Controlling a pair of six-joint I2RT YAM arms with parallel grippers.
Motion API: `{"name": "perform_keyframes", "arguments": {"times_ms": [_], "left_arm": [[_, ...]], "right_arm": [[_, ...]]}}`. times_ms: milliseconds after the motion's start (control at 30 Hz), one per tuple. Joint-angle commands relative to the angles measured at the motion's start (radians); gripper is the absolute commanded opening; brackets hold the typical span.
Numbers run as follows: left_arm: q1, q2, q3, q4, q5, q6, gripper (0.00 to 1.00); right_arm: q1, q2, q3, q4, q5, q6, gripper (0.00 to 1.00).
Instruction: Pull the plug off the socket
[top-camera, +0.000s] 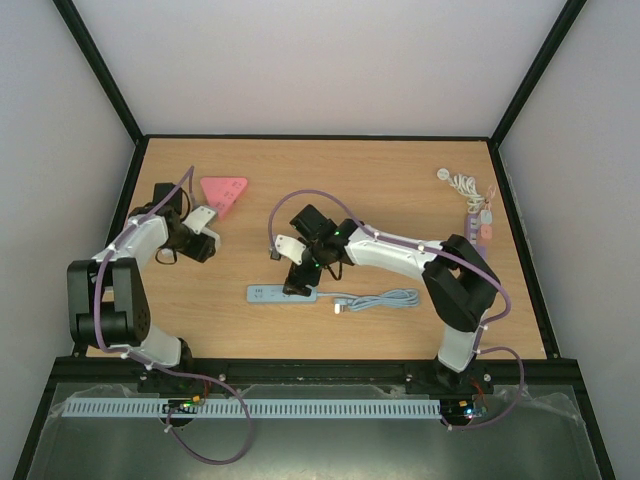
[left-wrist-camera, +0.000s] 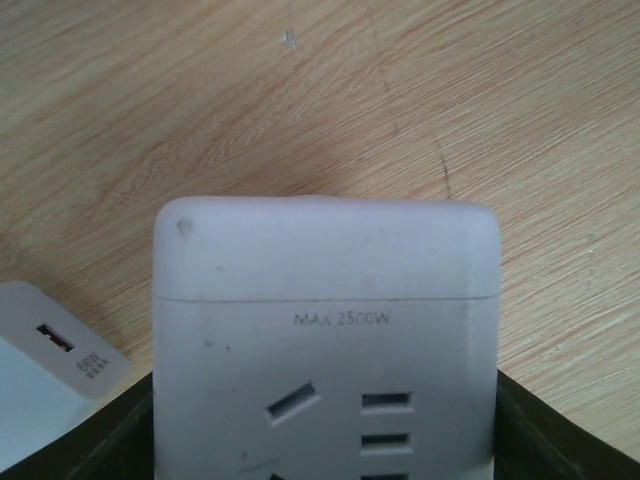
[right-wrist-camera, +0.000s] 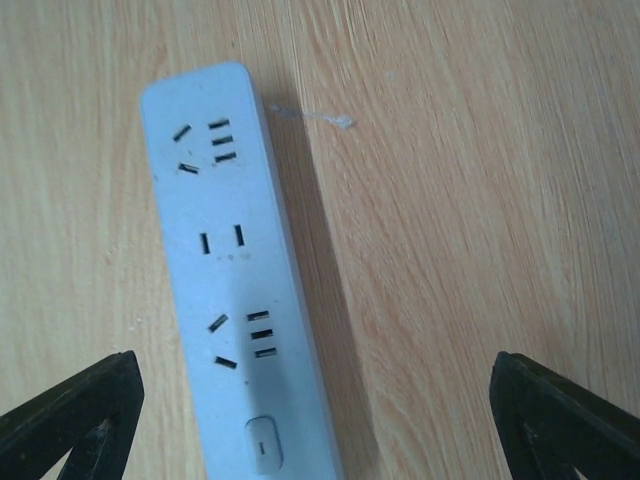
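A pale power strip (right-wrist-camera: 235, 270) lies flat on the wooden worktop (top-camera: 400, 200) between the right fingers (right-wrist-camera: 80, 410), which are spread wide and touch nothing. The strip sits nearer the left-hand fingertip than the other, with its far end pointing away from the fingers. Its face carries three groups of dark slots in a row. A small rocker switch sits at the end nearest the fingers.

From above, the plug (top-camera: 340, 305) rests on the worktop just beyond the strip's end, on the right arm's side. It appears separate from the strip. Its grey cable (top-camera: 390, 299) lies in loose folds trailing away from the fingers.

The left fingers (left-wrist-camera: 560, 465), well apart from the strip, show only as dark corners at the bottom of their own camera view. A white socket block (left-wrist-camera: 325, 270) marked "MAX 2500W" fills the space between them. Whether they clamp it or merely flank it cannot be told. Just beside the left-hand finger lies a white charger (left-wrist-camera: 50, 360) with a single USB port. In the overhead view a pink triangular piece (top-camera: 224, 192) lies just beyond the left arm's wrist.
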Motion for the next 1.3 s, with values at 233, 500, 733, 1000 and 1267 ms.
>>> {"name": "perform_keyframes", "arguments": {"times_ms": [233, 500, 733, 1000, 1267], "left_arm": [[0.004, 0.075, 0.014, 0.019, -0.055, 0.018, 0.57], [0.004, 0.065, 0.021, 0.011, -0.03, 0.021, 0.99], [0.004, -0.011, 0.046, -0.02, 0.019, 0.004, 1.0], [0.004, -0.091, 0.088, -0.049, 0.039, -0.006, 1.0], [0.003, -0.124, 0.111, -0.065, 0.07, -0.015, 1.0]], "right_arm": [[0.062, 0.074, 0.059, -0.108, 0.112, -0.101, 0.91], [0.075, 0.098, 0.051, -0.094, 0.176, -0.105, 0.88], [0.077, 0.097, 0.034, -0.084, 0.211, -0.118, 0.64], [0.074, 0.095, -0.005, -0.099, 0.265, -0.129, 0.48], [0.038, 0.091, -0.026, -0.112, 0.265, -0.148, 0.42]]}}
